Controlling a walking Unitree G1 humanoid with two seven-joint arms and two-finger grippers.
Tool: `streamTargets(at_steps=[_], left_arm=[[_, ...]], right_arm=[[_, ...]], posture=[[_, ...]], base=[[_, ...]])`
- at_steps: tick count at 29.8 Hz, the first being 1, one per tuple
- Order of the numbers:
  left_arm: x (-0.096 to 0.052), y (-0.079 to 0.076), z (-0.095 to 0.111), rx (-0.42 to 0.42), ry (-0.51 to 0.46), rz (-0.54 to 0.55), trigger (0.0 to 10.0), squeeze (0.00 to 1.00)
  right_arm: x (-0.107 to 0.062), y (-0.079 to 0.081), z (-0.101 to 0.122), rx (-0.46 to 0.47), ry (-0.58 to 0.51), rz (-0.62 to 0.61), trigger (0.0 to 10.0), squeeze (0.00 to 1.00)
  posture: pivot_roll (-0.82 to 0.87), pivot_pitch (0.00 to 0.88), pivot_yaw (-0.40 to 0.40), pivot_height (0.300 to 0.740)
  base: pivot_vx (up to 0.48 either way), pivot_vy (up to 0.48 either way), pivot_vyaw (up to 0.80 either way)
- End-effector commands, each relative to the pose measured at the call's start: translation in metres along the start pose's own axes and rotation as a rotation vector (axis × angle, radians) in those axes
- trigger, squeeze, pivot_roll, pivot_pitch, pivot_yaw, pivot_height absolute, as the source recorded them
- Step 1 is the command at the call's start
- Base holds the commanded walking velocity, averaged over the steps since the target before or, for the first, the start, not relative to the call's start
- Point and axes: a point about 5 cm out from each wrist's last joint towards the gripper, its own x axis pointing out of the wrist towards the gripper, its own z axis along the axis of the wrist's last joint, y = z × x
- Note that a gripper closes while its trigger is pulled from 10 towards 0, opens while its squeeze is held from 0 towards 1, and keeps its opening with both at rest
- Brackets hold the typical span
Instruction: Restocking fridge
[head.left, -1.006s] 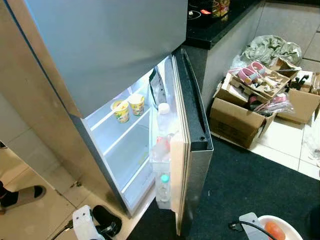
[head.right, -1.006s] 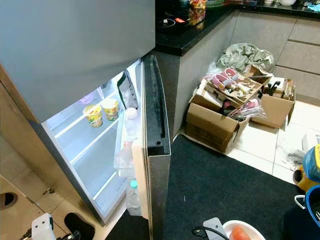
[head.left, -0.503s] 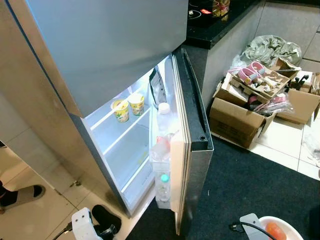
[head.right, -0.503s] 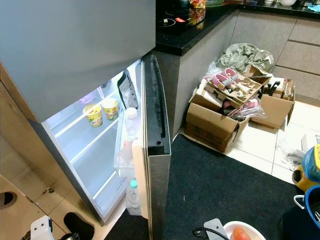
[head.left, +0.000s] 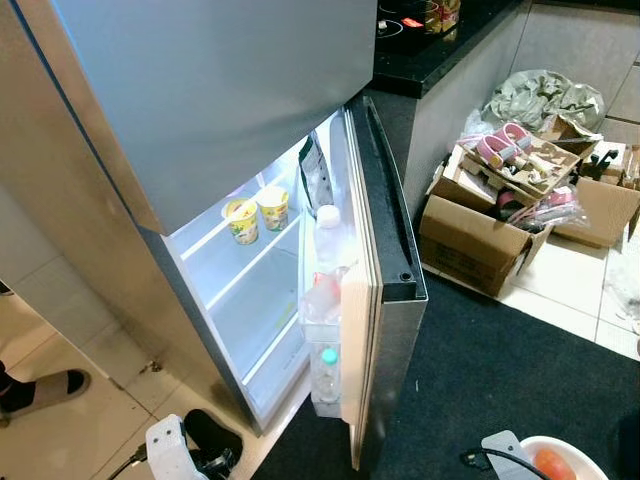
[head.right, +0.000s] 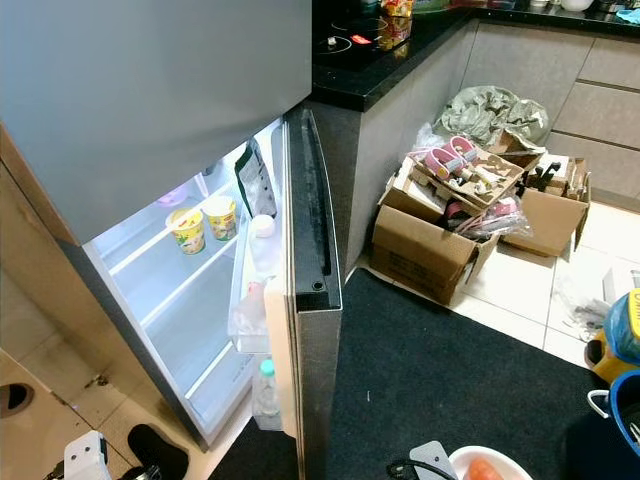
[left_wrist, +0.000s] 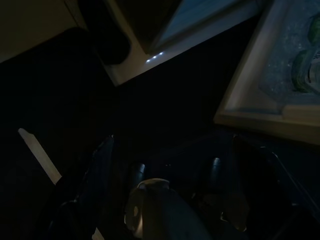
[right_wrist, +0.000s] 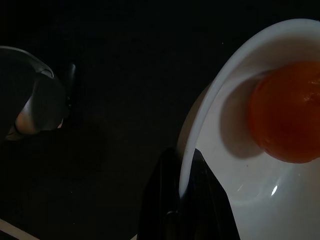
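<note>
Right now the task's thing is a white bowl with an orange fruit lying in it; the right gripper has its 2 black fingers pressed together on the bowl's rim, 1 on each side of the thin wall, and in the head views the bowl sits low at the robot's right, over the black mat and well apart from the fridge. The left gripper hangs low by the fridge's foot in a very dark picture; I cannot tell whether its fingers are spread or closed. Beyond the bowl, the fridge door stands open, with water bottles in its racks; inside the lit fridge, 2 yellow cups stand on the upper shelf, while the lower shelf looks bare and would take the bowl. Further off, open cardboard boxes of shoes and clutter sit against the counter; a person's sandalled foot shows on the tiles at the robot's left.

The risks, as I judge them: a rim pinch gives little hold, so the bowl may tip on the way up and let the round fruit roll out; the door's edge lies between bowl and shelf, so a straight swing could knock the bowl against it; a bottle in the racks could be clipped too.
</note>
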Motion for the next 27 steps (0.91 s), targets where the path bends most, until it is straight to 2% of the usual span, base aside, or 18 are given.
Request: streamTargets(at_steps=[1,16,27], left_arm=[[0.000,-0.002,-0.003,-0.004,0.008,-0.004,10.0,0.00],[0.003,-0.004,0.013,-0.018,-0.038,-0.028,10.0,0.00],[0.002,-0.004,0.013,-0.045,-0.042,-0.045,10.0,0.00]], right_arm=[[0.000,-0.001,0.003,0.000,-0.018,-0.010,10.0,0.00],[0.000,0.004,0.003,0.017,-0.018,0.004,10.0,0.00],[0.000,0.003,0.003,0.010,-0.018,0.000,10.0,0.00]], posture=[[-0.01,0.000,0.033,0.740],[-0.02,0.000,0.054,0.740],[-0.02,0.000,0.047,0.740]], base=[[0.000,0.000,0.00],[0.000,0.000,0.00],[0.000,-0.455,0.00]])
